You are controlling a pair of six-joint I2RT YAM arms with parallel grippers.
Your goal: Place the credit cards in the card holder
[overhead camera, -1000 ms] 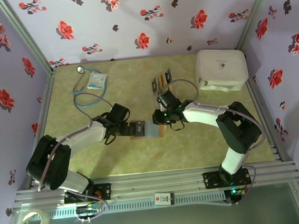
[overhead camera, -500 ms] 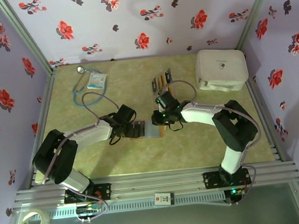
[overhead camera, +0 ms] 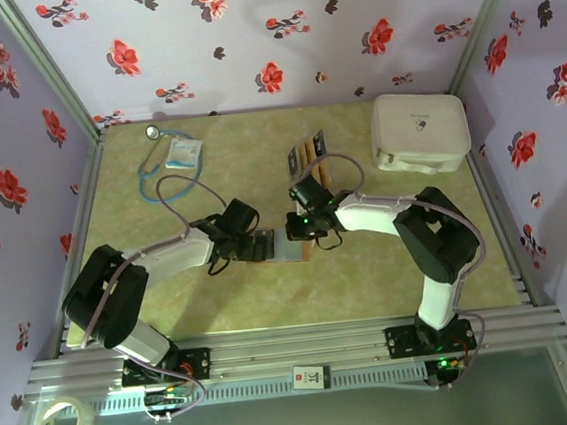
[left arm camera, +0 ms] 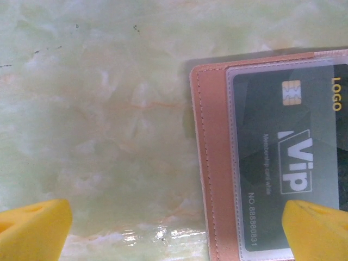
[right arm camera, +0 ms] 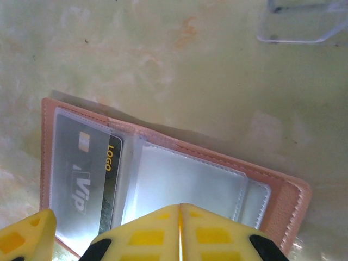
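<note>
Reddish-brown leather card holder (right arm camera: 284, 202) lies open on the marbled green table (overhead camera: 389, 263), midway between the two arms. A black VIP card (left arm camera: 288, 163) sits in its clear left pocket. The right gripper (right arm camera: 180, 228) hovers over the holder, yellow fingers pressed together, possibly touching the pocket. The left gripper (left arm camera: 174, 228) is spread wide beside the holder's edge. More credit cards (overhead camera: 306, 155) stand further back.

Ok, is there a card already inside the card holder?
Yes, a dark VIP card sits behind the clear pocket of the open card holder in the left wrist view.
</note>
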